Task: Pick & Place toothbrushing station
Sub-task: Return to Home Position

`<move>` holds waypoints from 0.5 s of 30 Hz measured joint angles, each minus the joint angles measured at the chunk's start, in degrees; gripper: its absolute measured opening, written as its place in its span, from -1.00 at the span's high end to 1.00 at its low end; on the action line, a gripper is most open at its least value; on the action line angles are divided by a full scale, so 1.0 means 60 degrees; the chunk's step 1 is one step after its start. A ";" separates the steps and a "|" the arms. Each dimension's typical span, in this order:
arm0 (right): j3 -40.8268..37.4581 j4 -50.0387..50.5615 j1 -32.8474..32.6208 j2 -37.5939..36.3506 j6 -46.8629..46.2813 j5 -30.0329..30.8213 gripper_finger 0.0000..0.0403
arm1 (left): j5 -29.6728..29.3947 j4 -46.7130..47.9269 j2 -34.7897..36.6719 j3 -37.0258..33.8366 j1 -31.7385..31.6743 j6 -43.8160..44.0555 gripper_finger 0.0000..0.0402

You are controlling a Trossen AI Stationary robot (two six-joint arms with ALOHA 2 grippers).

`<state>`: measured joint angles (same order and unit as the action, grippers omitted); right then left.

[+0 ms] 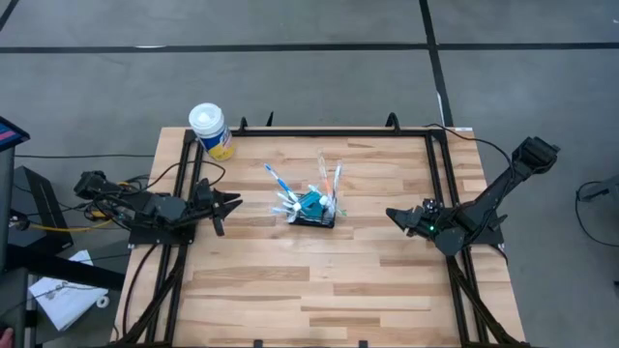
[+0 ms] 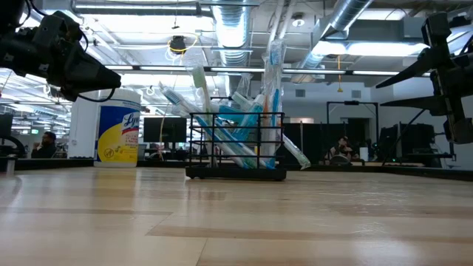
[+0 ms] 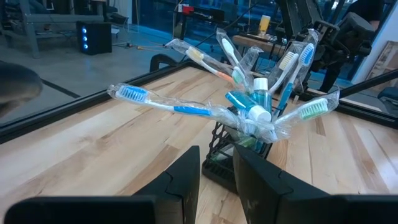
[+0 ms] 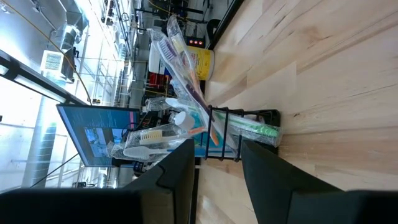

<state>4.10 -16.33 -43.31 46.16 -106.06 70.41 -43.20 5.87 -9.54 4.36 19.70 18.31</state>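
Bristling with wrapped toothbrushes (image 1: 278, 180), mesh basket (image 1: 314, 220) stands upright.

1. A small black wire-mesh rectangular basket (image 1: 315, 220) stands near the middle of the pale wooden-plank table (image 1: 290, 290).
2. Slim wrapped toothbrushes (image 1: 279, 181) and small teal tubes (image 1: 311, 201) stand in it.
3. A white-lidded round canister (image 1: 210, 130) sits at the far left corner, well apart from the basket.
4. The left gripper (image 1: 230, 203) is to the basket's left and the right gripper (image 1: 394, 217) to its right.

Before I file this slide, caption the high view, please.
Toothbrush-filled mesh basket on the table, flanked by open, empty left gripper and right gripper; canister at one corner.
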 joint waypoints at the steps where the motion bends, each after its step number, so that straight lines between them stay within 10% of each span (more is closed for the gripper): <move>1: 0.0000 -0.0002 0.0000 0.0000 0.0000 0.0000 0.38 | 0.0000 0.0000 0.0000 0.0000 -0.0002 0.0000 0.54; 15: 0.0000 -0.0002 0.0000 -0.0002 0.0000 0.0000 0.38 | 0.0000 -0.0066 0.0000 0.0000 0.0001 0.0000 0.54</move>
<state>4.10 -16.34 -43.31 46.15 -106.06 70.41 -43.20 5.48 -9.54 4.36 19.70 18.31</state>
